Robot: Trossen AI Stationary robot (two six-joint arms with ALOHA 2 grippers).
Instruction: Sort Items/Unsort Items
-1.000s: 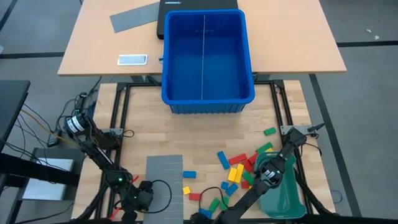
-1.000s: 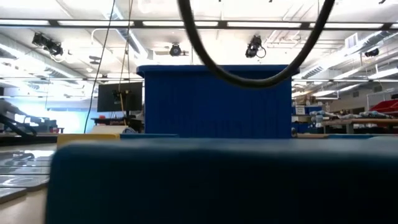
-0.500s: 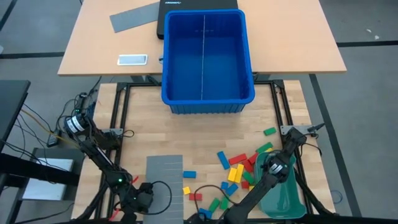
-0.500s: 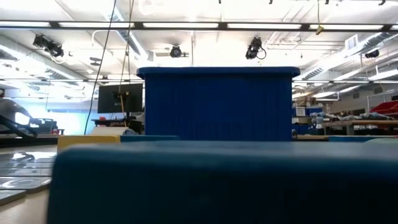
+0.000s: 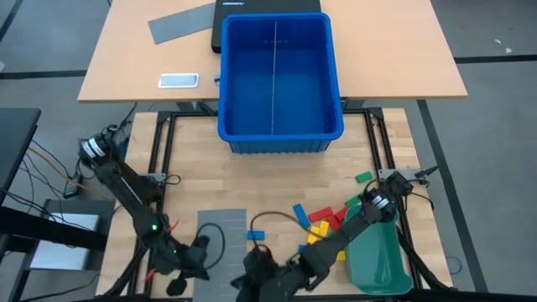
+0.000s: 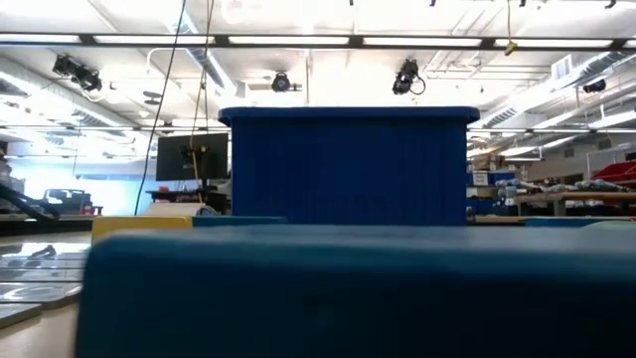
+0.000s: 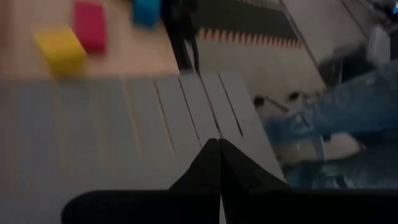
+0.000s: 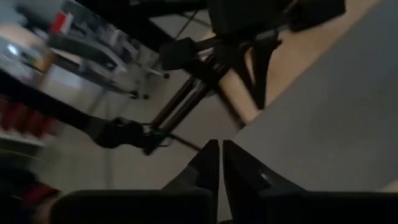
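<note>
Both claws pressed together on nothing: left claw (image 7: 219,149) over flat grey slotted divider sheet (image 5: 220,232), right claw (image 8: 215,155) beside it, small rectangular coloured toy blocks (image 5: 323,225) loose on wooden worktop (image 5: 193,197), probably staging.

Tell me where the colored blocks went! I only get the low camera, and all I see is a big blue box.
Observer: The blocks lie in a loose pile on the wooden table, on the right arm's side, next to a green tray.
Operator: Is anything inside the blue box?
Observer: From above I see no blocks in the blue bin.
Operator: Where are the robot's hands?
Observer: Both are raised by the table's front edge. The left gripper is shut above the grey slotted sheet, and the right gripper is shut too, between that sheet and the pile.
</note>
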